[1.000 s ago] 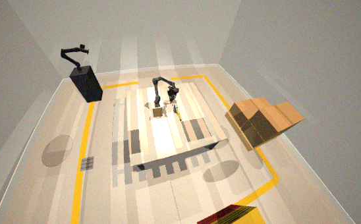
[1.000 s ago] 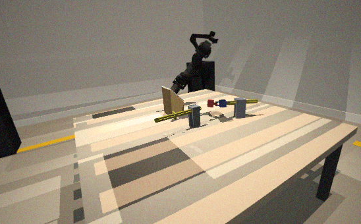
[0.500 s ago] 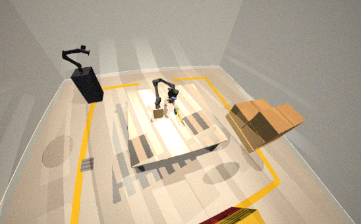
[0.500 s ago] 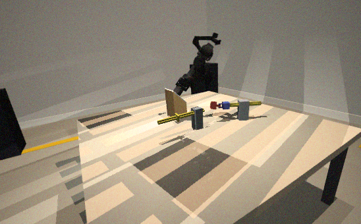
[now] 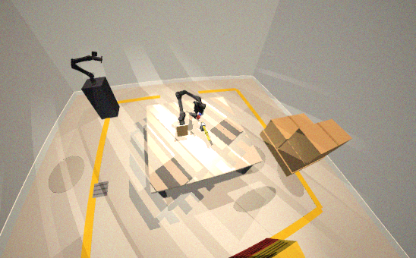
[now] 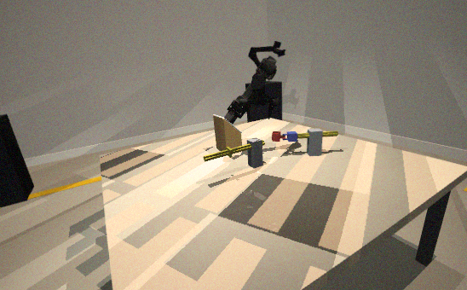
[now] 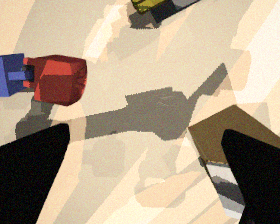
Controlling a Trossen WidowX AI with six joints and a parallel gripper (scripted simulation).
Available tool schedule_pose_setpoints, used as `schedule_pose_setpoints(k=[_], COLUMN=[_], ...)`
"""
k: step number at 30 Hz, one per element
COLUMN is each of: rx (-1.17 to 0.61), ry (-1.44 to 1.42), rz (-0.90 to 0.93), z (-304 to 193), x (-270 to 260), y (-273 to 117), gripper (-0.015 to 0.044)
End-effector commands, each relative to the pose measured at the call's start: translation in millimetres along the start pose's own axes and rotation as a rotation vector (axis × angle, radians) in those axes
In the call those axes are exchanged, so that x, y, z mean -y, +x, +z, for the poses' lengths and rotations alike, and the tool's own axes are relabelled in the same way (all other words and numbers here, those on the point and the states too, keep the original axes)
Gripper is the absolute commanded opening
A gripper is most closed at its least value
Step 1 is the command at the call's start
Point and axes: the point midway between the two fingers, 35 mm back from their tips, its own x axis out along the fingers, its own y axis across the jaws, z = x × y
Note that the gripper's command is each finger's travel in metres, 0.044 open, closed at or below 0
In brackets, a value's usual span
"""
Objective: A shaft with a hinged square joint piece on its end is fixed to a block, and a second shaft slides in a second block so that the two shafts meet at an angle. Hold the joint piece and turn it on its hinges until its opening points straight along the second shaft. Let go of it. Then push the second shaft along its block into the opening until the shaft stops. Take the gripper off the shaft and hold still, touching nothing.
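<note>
The gripper's fingers stand wide apart, nothing between them. The red joint piece sits near them, hinged to a blue piece (vivid, those two) on the fixed shaft. Apart from it, the second shaft passes through its grey block.

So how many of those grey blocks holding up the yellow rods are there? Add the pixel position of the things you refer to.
2: one [image 6: 255, 153] carries the rod with the small crosspiece, the other [image 6: 314, 143] the rod ending in blue and red pieces.
</note>
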Motion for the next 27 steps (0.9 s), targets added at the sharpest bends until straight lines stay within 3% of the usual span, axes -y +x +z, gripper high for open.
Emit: schedule_pose_setpoints(k=[1,27], rx=[-0.003,0.011], ry=[0.124,0.855], rz=[-0.011,-0.044], z=[-0.8,-0.8], x=[0.9,-0.5], y=[2.2,8.6], gripper=[0.044,0.044])
